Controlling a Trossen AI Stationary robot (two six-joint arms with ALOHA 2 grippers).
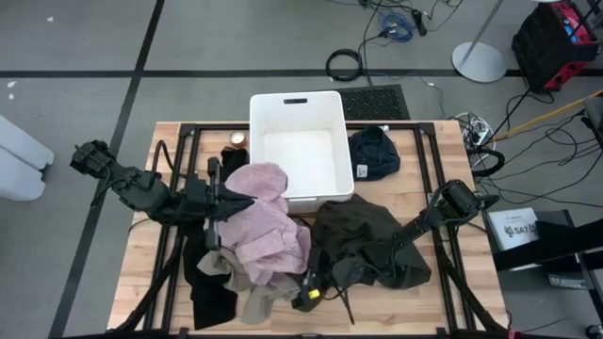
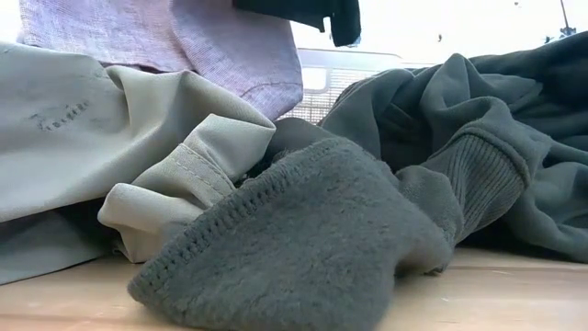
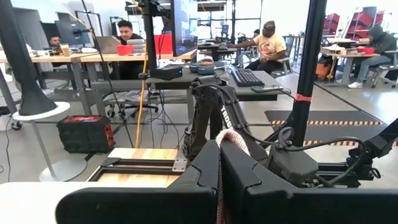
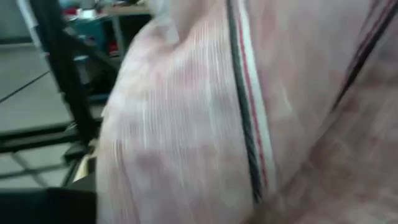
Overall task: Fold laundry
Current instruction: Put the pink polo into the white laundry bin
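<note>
High view first: my left gripper is clenched on the near edge of the pale pink garment, which spreads away from my fingertips toward the table's middle, over a beige-tan garment and black cloth. My right gripper hovers well above the table at the pink garment's lower end in view, released and holding nothing, with the dark olive-grey garment heaped just behind its wrist; a navy piece lies beyond the white bin. Low view: beige-tan cloth and olive-grey fleece lie bunched on the wood, the pink one hanging above them. Left wrist view: a strip of pink fabric is pinched between my dark fingers. Right wrist view: pink ribbed cloth fills everything ahead. I judge I am drawing the pink piece out of the pile; next my right must close on a hem so both can spread it flat.
</note>
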